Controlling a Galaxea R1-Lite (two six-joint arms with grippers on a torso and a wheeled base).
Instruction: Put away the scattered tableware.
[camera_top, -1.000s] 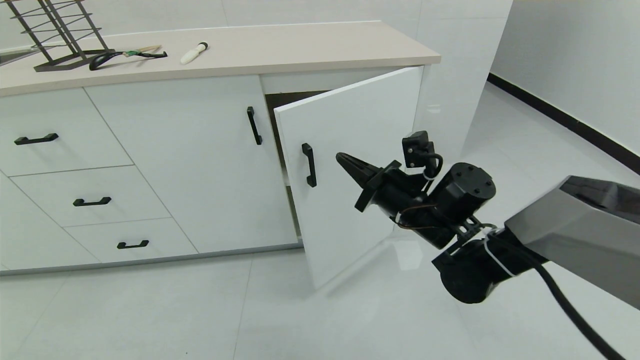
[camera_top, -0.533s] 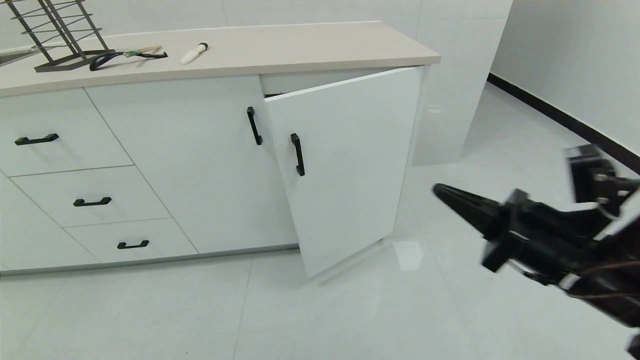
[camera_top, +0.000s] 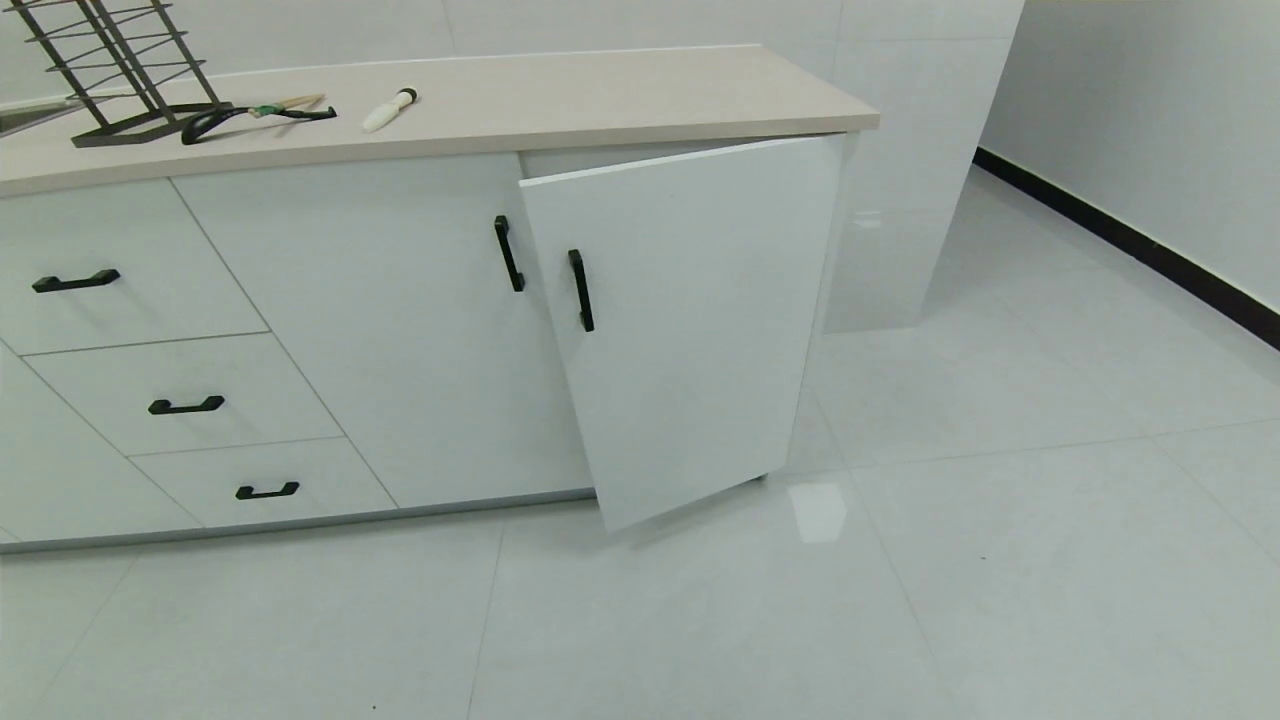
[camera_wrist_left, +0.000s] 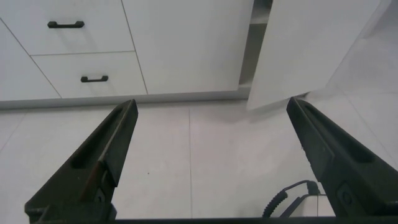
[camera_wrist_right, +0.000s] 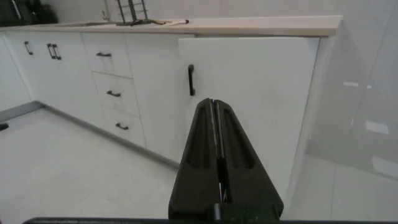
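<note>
Scattered tableware lies on the beige countertop (camera_top: 600, 90): a black ladle (camera_top: 205, 122), a wooden utensil with a green band (camera_top: 285, 103) and a small white utensil with a dark tip (camera_top: 388, 108). Below, the right-hand white cabinet door (camera_top: 690, 310) with a black handle (camera_top: 581, 290) stands slightly ajar. My right gripper (camera_wrist_right: 213, 102) is shut with nothing in it, held in front of that door (camera_wrist_right: 255, 93), well short of it. My left gripper (camera_wrist_left: 211, 102) is open and empty above the floor near the cabinet base.
A black wire rack (camera_top: 110, 60) stands at the counter's far left. White drawers with black handles (camera_top: 185, 405) sit left of the cabinet doors. A wall with a black skirting (camera_top: 1130, 240) runs along the right. Tiled floor (camera_top: 900, 580) lies open in front.
My right arm has pulled back to the right and out of the head view. The cabinet door has swung from well open to nearly closed.
</note>
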